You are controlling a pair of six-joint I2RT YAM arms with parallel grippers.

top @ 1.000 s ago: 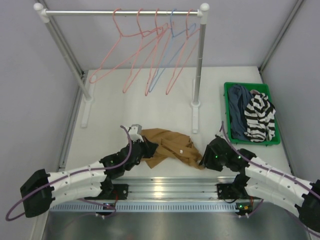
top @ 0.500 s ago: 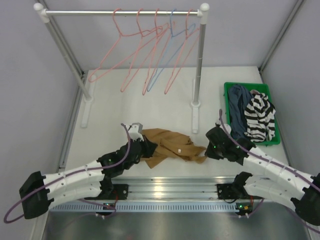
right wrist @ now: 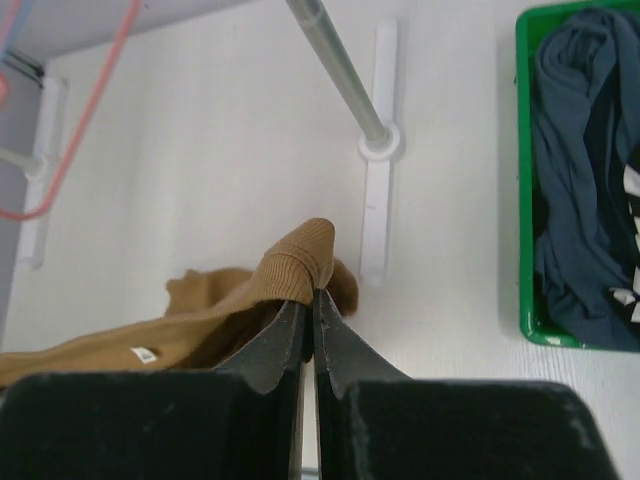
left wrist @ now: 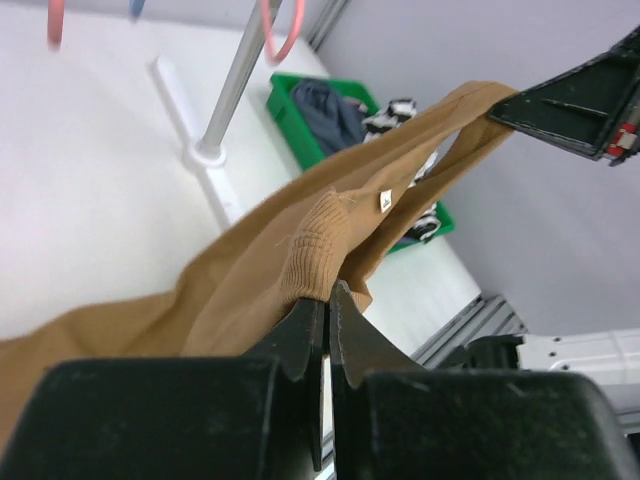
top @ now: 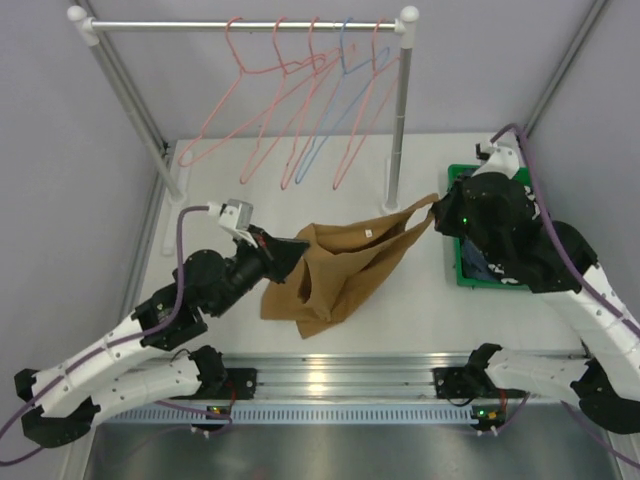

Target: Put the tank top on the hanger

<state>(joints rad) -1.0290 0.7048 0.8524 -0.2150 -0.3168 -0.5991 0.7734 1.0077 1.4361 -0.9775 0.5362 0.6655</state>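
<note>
The tan tank top (top: 340, 270) hangs stretched in the air between my two grippers, its body drooping toward the table. My left gripper (top: 300, 243) is shut on one ribbed shoulder strap (left wrist: 315, 250). My right gripper (top: 437, 205) is shut on the other strap (right wrist: 300, 262), held higher, near the rack's right post. The right gripper's black fingertip also shows in the left wrist view (left wrist: 560, 100). Several salmon-pink hangers (top: 262, 110) hang on the rack's bar behind the top, with one light blue hanger (top: 335, 110) among them.
The white clothes rack (top: 400, 120) stands at the back with its feet on the table. A green bin (top: 460, 270) at the right holds a dark blue-grey garment (right wrist: 585, 180) and a striped one, mostly hidden by my right arm.
Both grippers have lifted the tank top off the table and pulled it apart; the right arm rose up and back toward the bin, the left rose almost straight up.
</note>
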